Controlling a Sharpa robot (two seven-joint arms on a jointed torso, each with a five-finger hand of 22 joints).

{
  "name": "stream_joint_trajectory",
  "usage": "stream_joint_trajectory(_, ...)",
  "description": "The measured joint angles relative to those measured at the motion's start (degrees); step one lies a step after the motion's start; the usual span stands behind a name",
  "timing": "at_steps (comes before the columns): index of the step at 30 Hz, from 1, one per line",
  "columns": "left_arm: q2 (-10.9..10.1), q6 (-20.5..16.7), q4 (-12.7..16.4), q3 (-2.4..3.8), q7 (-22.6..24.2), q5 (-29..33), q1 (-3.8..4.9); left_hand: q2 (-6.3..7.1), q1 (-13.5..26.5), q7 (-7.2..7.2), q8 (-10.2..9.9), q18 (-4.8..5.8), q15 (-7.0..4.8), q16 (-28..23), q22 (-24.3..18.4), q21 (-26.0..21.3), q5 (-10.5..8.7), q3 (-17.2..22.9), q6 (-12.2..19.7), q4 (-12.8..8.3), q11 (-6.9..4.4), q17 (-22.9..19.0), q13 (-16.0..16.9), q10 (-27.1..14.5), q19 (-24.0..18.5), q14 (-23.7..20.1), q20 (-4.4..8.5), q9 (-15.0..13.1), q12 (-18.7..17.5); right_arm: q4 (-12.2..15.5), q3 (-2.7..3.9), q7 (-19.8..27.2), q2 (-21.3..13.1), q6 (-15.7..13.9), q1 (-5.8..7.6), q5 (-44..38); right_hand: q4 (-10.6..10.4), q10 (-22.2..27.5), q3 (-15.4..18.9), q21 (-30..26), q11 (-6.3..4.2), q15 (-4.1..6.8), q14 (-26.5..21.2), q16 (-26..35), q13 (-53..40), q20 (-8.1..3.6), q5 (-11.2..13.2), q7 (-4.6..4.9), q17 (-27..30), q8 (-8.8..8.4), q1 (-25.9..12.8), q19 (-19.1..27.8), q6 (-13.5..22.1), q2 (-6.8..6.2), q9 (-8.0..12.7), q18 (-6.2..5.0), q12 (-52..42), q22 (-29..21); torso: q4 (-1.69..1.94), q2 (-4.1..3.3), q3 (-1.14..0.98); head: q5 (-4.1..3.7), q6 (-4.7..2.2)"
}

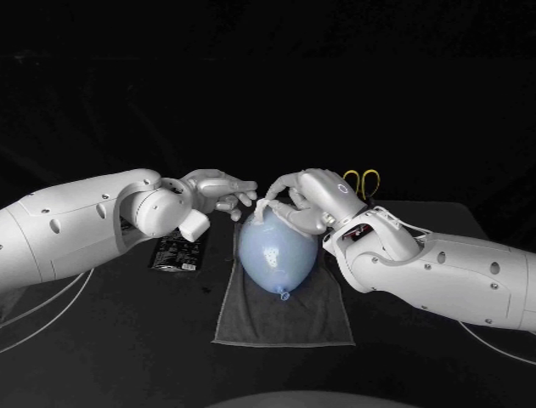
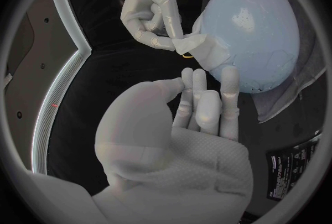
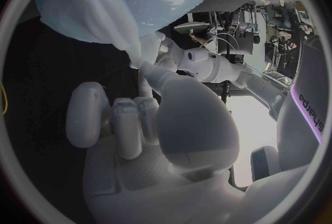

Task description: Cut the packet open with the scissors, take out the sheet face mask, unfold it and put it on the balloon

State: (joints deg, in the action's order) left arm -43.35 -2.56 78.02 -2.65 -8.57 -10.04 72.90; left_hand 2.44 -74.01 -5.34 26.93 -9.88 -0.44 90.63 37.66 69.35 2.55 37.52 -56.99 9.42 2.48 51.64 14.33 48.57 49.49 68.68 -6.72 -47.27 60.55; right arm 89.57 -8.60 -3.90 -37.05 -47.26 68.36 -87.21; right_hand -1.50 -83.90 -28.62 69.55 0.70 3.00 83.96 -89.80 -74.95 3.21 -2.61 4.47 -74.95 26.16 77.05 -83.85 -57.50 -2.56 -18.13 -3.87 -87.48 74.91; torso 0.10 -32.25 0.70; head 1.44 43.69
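The left robot hand (image 1: 219, 189) hovers at the balloon's rounded far end. In the left wrist view its fingers (image 2: 205, 103) are partly bent with nothing between them. The fingertips are just short of the balloon, probably so that it is ready to steady the balloon or take a second edge of the sheet.

The black packet (image 1: 178, 252) lies flat on the tabletop (image 1: 109, 340), beneath the left wrist. It is clear of the work area, and I judge it is finished with.

In the middle, the pale blue balloon (image 1: 278, 255) lies on its side on a grey cloth (image 1: 280, 321), with its knot pointing towards the robot. The cloth probably keeps the balloon from rolling on the smooth surface.

The sheet face mask (image 2: 199, 47) is out of the packet. Part of it already lies over the balloon's far end, where it shows as a whitish film against the blue.

The right robot hand (image 1: 300, 194) reaches over that end and pinches an edge of the mask between its thumb and a finger. Its other fingers are curled loosely. The pinched edge is lifted slightly off the balloon, which suggests the hand is drawing the sheet taut so that it can be spread without creases. I judge the task to be in its last step. The mask still needs smoothing across the curve, and I cannot tell how much of it is still folded.

The yellow-handled scissors (image 1: 361, 180) lie behind the right wrist, well apart from the balloon, where their blades cannot puncture it.
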Motion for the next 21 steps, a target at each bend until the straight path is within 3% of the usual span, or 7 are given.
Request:
stream_joint_trajectory(3,-0.06,0.04,-0.1,0.0,0.03,-0.14,0.0,0.07,0.07,-0.39,-0.02,0.04,0.52,-0.22,-2.09,-1.14,0.0,0.85,1.28,0.85,0.43,-4.53,-0.11,-0.5,-1.94,-2.94,0.05,-0.44,-0.44,0.12,0.0,0.17,0.0,0.3,0.0,0.0,0.0,0.08,0.0,0.0,-0.08,0.09,0.08,0.0,0.0,0.04,0.0,0.03,0.0,0.21,0.0,0.05,0.0,0.0,0.0,0.0,0.0,0.01,0.02,0.01,0.0,0.01,-0.06)
stream_joint_trajectory(5,-0.21,0.16,-0.12,-0.01,0.15,-0.25,0.0,0.71,1.56,-1.03,-1.8,0.08,1.1,-1.02,-2.63,-1.98,0.02,1.58,2.9,1.6,1.0,-7.94,-0.64,-2.1,-2.55,-5.33,-0.18,0.1,-1.38,0.1,-0.01,0.2,0.02,0.33,-0.01,0.0,0.01,0.08,0.0,0.0,-0.08,0.09,0.09,0.0,0.0,-0.05,0.0,0.1,0.0,0.22,0.0,-0.04,0.0,0.0,0.01,0.0,0.01,0.02,0.04,0.01,0.01,0.01,-0.11)
stream_joint_trajectory(8,-0.51,0.64,-0.14,-0.01,0.33,-0.52,0.0,4.25,5.76,-2.47,-4.7,0.1,2.28,-1.9,-3.29,-3.13,0.35,-2.54,4.94,5.41,2.49,-10.94,-1.18,-4.2,-3.16,-8.11,-0.79,2.17,-2.6,0.02,-0.01,0.21,0.03,0.31,-0.03,0.0,0.04,0.09,-0.29,0.0,-0.08,0.09,0.08,0.03,0.01,-0.24,0.0,0.22,0.0,0.22,0.0,-0.06,-0.06,0.0,0.05,0.0,0.01,0.03,0.06,0.01,0.01,-0.02,-0.16)
stream_joint_trajectory(10,-0.71,1.38,-0.16,-0.02,0.55,-0.84,0.0,6.25,7.75,-2.97,-5.92,0.11,2.68,-2.12,-3.61,-3.76,0.35,-5.2,5.45,6.76,2.79,-12.3,-1.33,-5.1,-3.52,-9.49,-1.15,3.2,-2.83,-0.02,-0.01,0.21,0.02,0.24,-0.03,0.0,0.02,0.09,-0.32,0.0,-0.08,0.09,0.08,0.04,0.01,-0.25,0.0,0.23,0.0,0.22,0.0,-0.06,-0.04,0.0,0.05,0.0,0.02,0.03,0.06,0.0,0.01,-0.03,-0.16)
stream_joint_trajectory(12,-0.82,2.37,-0.21,-0.02,0.8,-1.15,0.0,8.23,8.21,-2.97,-7.36,0.12,2.96,-2.39,-3.97,-4.41,0.31,-7.43,6.23,6.75,3.11,-14.9,-1.34,-5.5,-3.79,-11.68,-1.41,4.49,-2.83,-0.05,-0.01,0.21,0.0,0.15,-0.03,-0.01,0.01,0.09,-0.32,0.0,-0.08,0.08,0.08,0.05,0.02,-0.25,0.0,0.24,0.0,0.22,0.0,-0.06,-0.04,-0.01,0.05,0.0,0.03,0.04,0.05,-0.01,0.0,-0.03,-0.14)
stream_joint_trajectory(16,-0.96,5.33,-0.3,-0.04,1.55,-1.82,-0.02,11.39,5.49,-2.97,-9.74,0.15,3.3,-2.77,-4.56,-5.42,0.25,-10.21,7.06,5.36,3.16,-18.1,-1.34,-5.88,-4.42,-14.86,-2.05,6.93,-2.86,-0.09,-0.01,0.19,-0.01,-0.15,-0.04,-0.02,0.01,0.09,-0.33,-0.01,-0.08,0.08,0.08,0.07,0.05,-0.25,0.05,0.15,0.01,0.21,0.0,-0.05,-0.12,-0.01,0.05,0.0,0.13,0.04,0.05,-0.01,0.03,-0.03,-0.08)
stream_joint_trajectory(21,-1.07,9.75,-0.36,-0.06,2.77,-2.68,-0.07,12.25,2.2,-3.05,-11.51,0.17,3.44,-2.77,-4.98,-6.2,0.25,-12.98,6.07,4.65,3.46,-18.79,-1.04,-6.18,-4.87,-16.41,-2.5,9.62,-2.44,-0.09,-0.01,0.13,0.03,-0.67,-0.05,-0.03,0.01,0.09,-0.32,-0.01,-0.08,0.07,0.07,0.09,0.05,-0.24,0.07,0.09,0.05,0.18,0.0,-0.04,-0.17,-0.01,0.03,0.0,0.14,0.04,0.05,-0.02,0.03,-0.03,-0.02)
